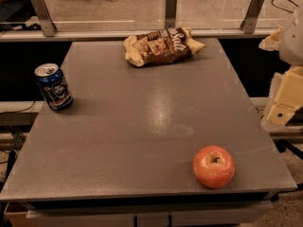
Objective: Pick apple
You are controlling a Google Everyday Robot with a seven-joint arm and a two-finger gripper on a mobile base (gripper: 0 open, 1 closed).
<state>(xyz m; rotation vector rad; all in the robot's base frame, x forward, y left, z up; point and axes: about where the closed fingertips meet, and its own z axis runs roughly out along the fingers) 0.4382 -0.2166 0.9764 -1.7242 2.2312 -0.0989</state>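
Note:
A round red apple [213,166] with yellowish patches and a short dark stem sits upright on the grey table [142,122], near the front right corner. My gripper [283,103], cream-coloured, hangs at the right edge of the view, beyond the table's right edge. It is up and to the right of the apple and well apart from it. It holds nothing that I can see.
A blue soda can [53,86] stands at the table's left edge. A brown and yellow chip bag [162,45] lies at the back middle. A glass railing with metal posts [171,8] runs behind the table.

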